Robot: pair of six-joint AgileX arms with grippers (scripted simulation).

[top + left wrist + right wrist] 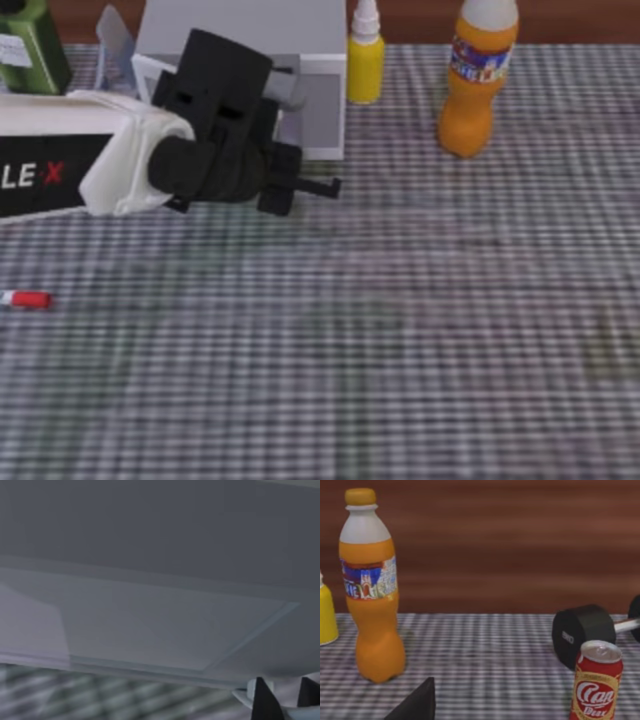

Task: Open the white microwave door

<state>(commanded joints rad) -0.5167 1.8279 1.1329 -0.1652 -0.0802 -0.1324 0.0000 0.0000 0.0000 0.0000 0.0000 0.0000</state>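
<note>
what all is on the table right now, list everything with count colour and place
microwave: 1, white, far edge left of centre
microwave door: 1, white frame, on its front, mostly hidden by the arm
yellow bottle: 1, yellow with white cap, just right of the microwave
orange bottle: 1, orange, right of the yellow bottle
green bottle: 1, green, far left corner
clear stand: 1, see-through, left of the microwave
marker: 1, red and white, left edge
dumbbell: 1, black, right wrist view only
can: 1, red, beside the dumbbell
left gripper: black, at the microwave front
right gripper: black, facing the orange bottle
</note>
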